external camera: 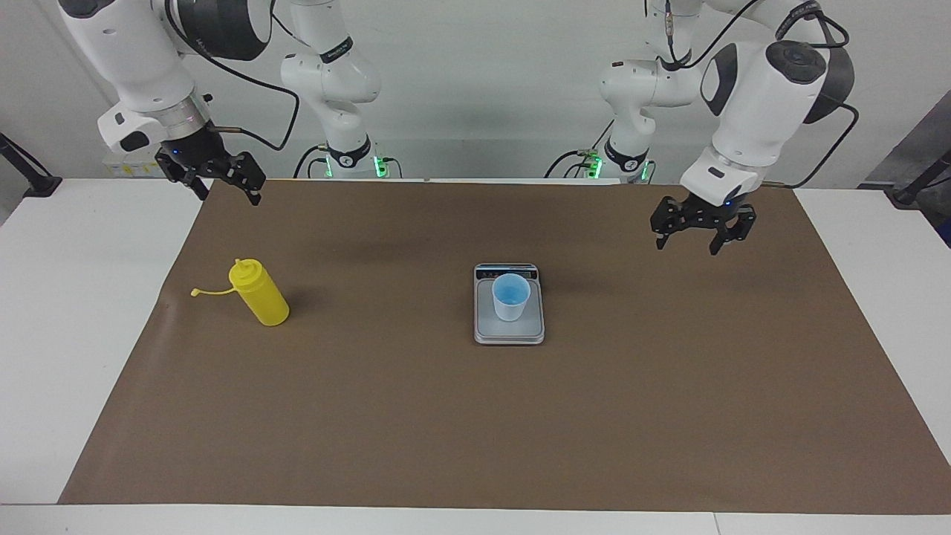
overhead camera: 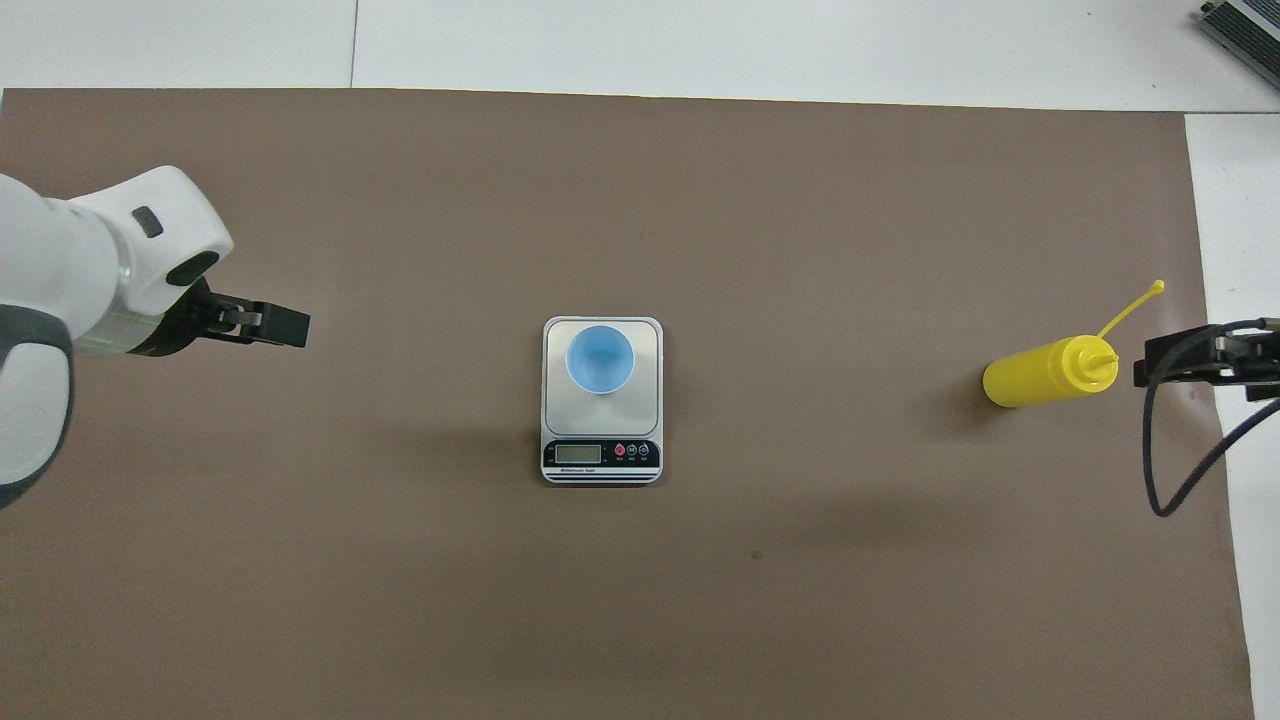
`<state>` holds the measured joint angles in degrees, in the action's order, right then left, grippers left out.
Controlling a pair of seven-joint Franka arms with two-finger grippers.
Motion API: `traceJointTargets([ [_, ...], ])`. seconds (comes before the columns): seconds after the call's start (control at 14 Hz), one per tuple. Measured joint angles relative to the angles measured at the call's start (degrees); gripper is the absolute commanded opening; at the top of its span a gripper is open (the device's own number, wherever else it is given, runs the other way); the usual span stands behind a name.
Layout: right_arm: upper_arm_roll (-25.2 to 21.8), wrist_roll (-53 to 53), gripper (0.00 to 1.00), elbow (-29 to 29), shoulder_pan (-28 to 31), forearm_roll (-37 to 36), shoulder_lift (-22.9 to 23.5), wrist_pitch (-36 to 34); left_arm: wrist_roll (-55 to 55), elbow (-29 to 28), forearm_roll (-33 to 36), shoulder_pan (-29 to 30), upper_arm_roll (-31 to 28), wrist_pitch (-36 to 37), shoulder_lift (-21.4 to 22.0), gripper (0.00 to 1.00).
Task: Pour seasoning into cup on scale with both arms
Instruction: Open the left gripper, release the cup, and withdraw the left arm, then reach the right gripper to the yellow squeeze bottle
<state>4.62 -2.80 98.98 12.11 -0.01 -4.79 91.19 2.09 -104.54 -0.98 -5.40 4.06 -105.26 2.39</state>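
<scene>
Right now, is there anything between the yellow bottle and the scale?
No. In both views only bare brown mat lies between the bottle and the scale. The cup stands on the scale.

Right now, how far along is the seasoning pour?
Done: the cup stands on the scale. In hand: nothing. The right gripper hangs open in the air, up from the yellow bottle, which stands untouched with its cap off. The left gripper is moving, open. Left: grasping, carrying, pouring.
</scene>
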Motion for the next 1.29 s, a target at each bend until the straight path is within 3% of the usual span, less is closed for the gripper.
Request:
traceJointTargets([
  [0.21,-0.2,-6.5,1.00,-0.5,1.5,0.0,0.1,0.1,2.6,0.9,0.0,3.2,-0.1,3.1,1.5,1.00],
  [0.43,-0.3,-15.8,1.00,-1.3,3.1,0.0,0.4,0.6,2.6,5.8,0.0,4.0,-0.1,8.3,2.1,1.00],
  [0.72,-0.9,-21.5,1.00,-4.1,6.1,2.5,3.7,1.5,2.6,10.1,-0.9,5.5,-0.1,13.6,2.1,1.00],
  [1.0,-2.8,-21.7,1.00,-10.6,9.0,5.6,11.4,1.6,1.7,11.5,-1.7,5.7,0.1,15.2,1.7,1.00],
  [1.29,-3.8,-23.5,1.00,-22.5,12.3,8.2,23.8,-0.7,0.5,11.2,-2.1,5.7,0.4,15.3,1.3,1.00],
])
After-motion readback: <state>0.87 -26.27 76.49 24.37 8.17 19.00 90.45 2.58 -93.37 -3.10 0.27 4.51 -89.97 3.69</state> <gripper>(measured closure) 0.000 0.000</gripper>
